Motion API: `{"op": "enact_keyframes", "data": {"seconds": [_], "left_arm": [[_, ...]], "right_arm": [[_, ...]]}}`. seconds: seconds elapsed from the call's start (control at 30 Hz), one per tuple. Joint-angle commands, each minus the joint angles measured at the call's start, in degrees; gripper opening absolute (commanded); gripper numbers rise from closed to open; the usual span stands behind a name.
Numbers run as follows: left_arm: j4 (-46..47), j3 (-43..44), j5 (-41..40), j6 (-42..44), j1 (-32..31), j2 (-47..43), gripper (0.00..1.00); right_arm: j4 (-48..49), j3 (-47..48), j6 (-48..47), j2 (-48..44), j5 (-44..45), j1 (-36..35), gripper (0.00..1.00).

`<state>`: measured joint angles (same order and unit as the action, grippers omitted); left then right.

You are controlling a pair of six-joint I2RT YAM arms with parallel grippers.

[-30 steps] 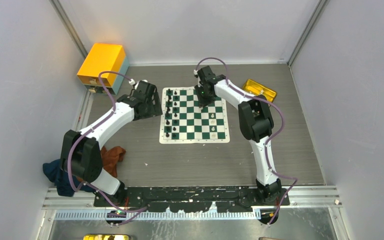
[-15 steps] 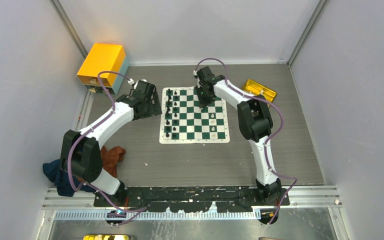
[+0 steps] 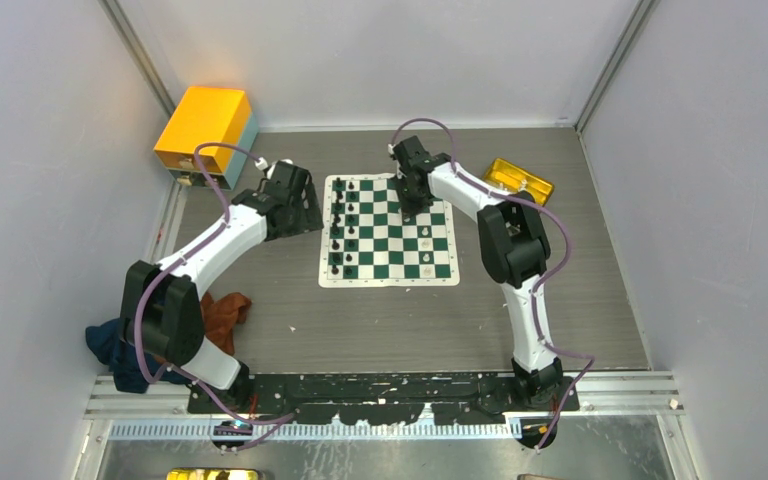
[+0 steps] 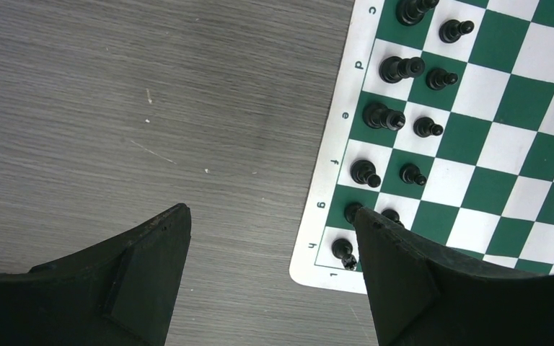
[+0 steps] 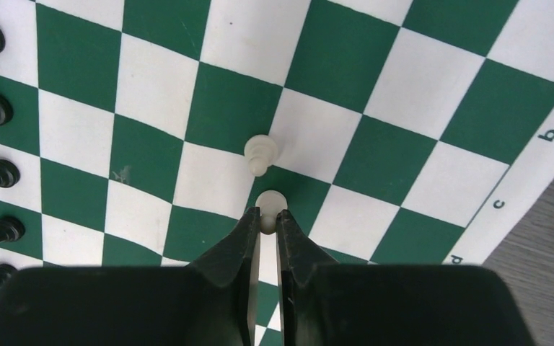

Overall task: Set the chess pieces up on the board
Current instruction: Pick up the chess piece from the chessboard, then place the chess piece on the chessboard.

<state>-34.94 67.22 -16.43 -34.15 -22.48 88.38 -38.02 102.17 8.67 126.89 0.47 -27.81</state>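
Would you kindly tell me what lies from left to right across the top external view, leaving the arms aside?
orange box → black pieces → white pieces → yellow tray

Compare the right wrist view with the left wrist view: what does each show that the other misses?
Only the right wrist: the right gripper shut on a small cream-white plastic chess piece, with a second cream-white piece standing just beyond it. Only the left wrist: the left gripper open and empty over the grey wood-grain table, beside the flat green-and-white checked board. Both: that board, its lettered edge, and rows of small black plastic chess pieces.
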Motion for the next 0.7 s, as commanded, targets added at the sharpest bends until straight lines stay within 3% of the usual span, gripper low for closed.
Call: {"op": "enact_keyframes", "data": {"seconds": [0.0, 0.67], "left_arm": [[2.34, -0.4, 0.17, -0.55, 0.24, -2.56, 0.84], [2.3, 0.4, 0.61, -0.59, 0.16, -1.66, 0.84]], "right_arm": [[0.89, -1.36, -0.56, -6.03, 2.87, -0.14, 0.08], [0.29, -3.55, 0.72, -7.04, 4.91, 3.67, 0.08]]}}
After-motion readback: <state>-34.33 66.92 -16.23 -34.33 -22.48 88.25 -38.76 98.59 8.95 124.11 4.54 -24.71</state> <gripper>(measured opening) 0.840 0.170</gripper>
